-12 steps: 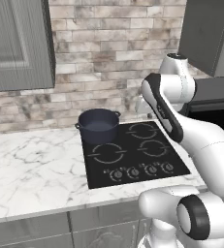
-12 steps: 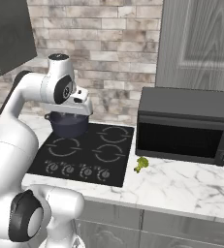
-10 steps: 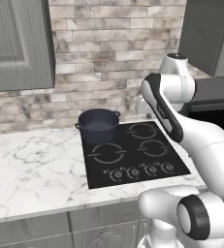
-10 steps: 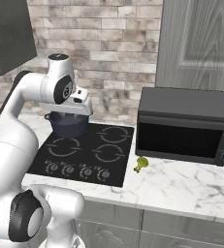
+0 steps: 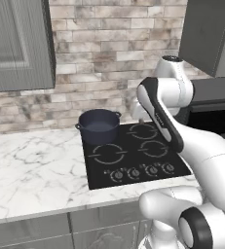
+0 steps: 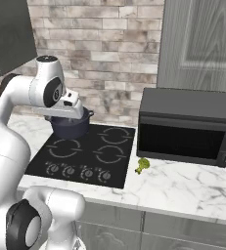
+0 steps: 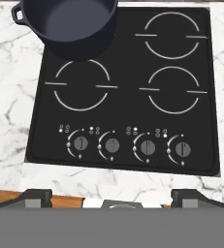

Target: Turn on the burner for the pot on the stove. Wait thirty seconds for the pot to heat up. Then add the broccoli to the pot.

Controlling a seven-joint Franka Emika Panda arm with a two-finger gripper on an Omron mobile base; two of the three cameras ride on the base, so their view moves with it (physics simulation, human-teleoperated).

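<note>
Empty pot [image 5: 99,126] on stove [image 5: 133,155] rear-left ring; jaws spread wide, nothing between them.

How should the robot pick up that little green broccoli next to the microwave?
Probably from straight above, pinching the broccoli across its narrower middle. It lies low on the marble counter, right by the front of the microwave, so a sideways approach from the back looks blocked. The gripper is open, high over the stove.

No readable text; only small dot marks by the stove [image 7: 128,87] knobs [image 7: 112,145]
</note>
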